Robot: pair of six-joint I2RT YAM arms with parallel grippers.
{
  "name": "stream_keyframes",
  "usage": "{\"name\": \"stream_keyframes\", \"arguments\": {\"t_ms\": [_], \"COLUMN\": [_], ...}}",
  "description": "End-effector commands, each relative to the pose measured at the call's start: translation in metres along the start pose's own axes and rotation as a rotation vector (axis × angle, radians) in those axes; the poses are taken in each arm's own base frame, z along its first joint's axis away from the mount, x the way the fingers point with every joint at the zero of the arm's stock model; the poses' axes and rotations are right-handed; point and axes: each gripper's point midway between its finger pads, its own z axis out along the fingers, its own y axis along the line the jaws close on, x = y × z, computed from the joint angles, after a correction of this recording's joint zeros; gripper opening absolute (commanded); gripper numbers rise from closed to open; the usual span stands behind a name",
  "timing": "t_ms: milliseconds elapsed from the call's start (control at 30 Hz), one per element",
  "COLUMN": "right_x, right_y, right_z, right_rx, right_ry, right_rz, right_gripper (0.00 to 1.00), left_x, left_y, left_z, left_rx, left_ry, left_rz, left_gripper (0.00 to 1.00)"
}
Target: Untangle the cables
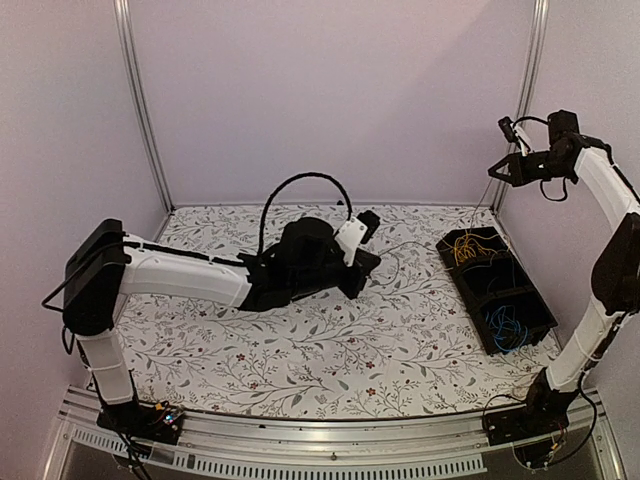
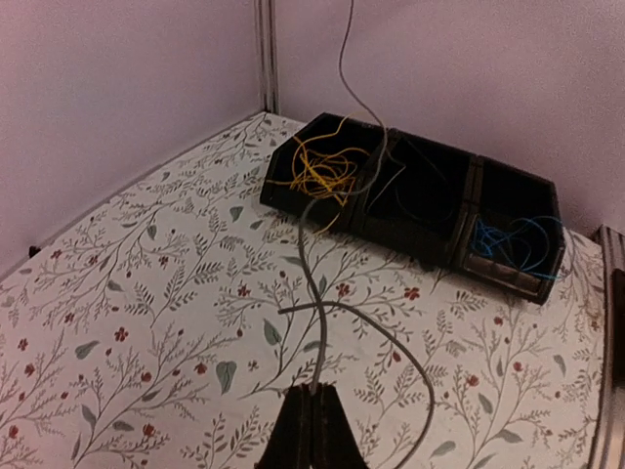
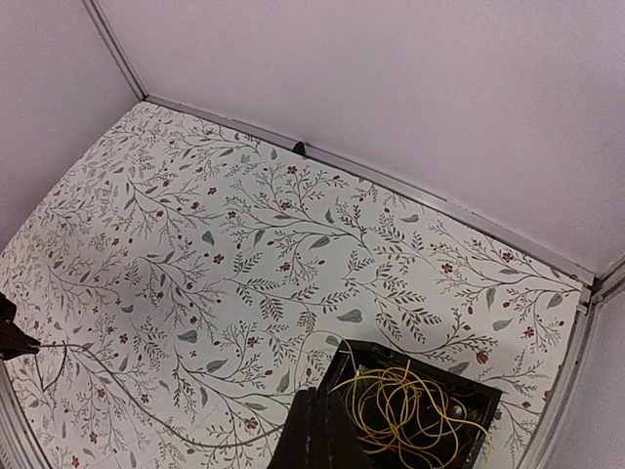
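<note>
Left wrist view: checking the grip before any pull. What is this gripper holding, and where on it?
The left gripper is shut on the grey cable, pinched at its fingertips partway along; the cable runs on up to the bin.

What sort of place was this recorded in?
Probably a robot lab test cell: plain walls on aluminium posts, two arms bolted to a rail at the edge of a floral-covered table, a black three-compartment bin holding yellow cables and blue cables, and the left claw pinching a grey cable.
</note>
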Motion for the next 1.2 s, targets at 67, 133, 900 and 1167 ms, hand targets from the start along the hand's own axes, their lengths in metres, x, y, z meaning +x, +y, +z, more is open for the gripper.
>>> {"name": "stream_keyframes", "arguments": {"t_ms": [67,133,900,1167], "right_x": [0.016,0.032,0.199,0.138], "right_y": [0.000,0.000,-0.026,0.005], "right_z": [-0.037,-0.044,0.018,-0.006], "right_rx": [0.184,0.217,0.171,0.130], "right_ry": [0.133,0.196,0.519,0.350], "right_rz": [-0.165,-0.192,-0.140,-0.154], "right_gripper": [0.00,0.00,0.11,0.51], "left_x": [-0.069,-0.077,-0.040,-0.031], "left_y": [-0.089,-0.109,-0.094,-0.092], "left_z": [0.065,0.086,0.215,0.218], "left_rx": [0.281,0.330,0.256,0.252], "left_ry": [-0.193,-0.227,-0.385,-0.354], "left_rz": [0.123,0.124,-0.231,-0.251], "left_gripper": [0.00,0.00,0.00,0.00]}}
